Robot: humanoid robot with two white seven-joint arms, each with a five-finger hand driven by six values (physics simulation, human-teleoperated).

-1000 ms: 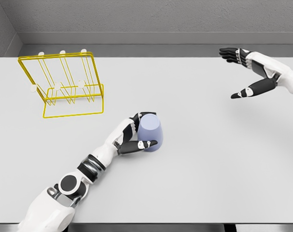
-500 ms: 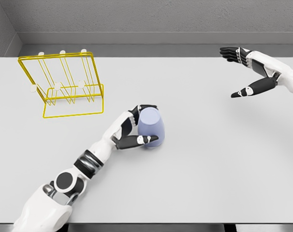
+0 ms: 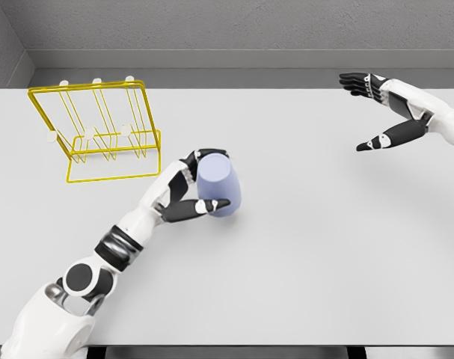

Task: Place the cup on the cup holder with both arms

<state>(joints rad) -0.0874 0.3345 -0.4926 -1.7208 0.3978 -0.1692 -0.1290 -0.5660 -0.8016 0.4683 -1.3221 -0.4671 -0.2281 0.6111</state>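
Near the middle of the grey table (image 3: pixel 301 254), slightly left of centre, the left hand (image 3: pixel 188 196) is gripping the lavender cup (image 3: pixel 216 186): its fingers are wrapping over the cup's far side while the thumb (image 3: pixel 209 206) is pressing across the near side. The cup is sitting tilted in this grasp, its wider end pointing toward the lower right, and whether its base is touching the tabletop cannot be told. Up and to the left, well apart from the cup, the yellow wire cup holder (image 3: pixel 99 131) is standing on the table with its white-tipped pegs rising along the top and front bars; nothing is hanging on them. At the far right edge, the right hand (image 3: pixel 380 112) is hovering above the table with fingers stretched out and thumb spread away from them, holding nothing. Behind the table, a grey wall (image 3: pixel 212 30) is closing off the scene
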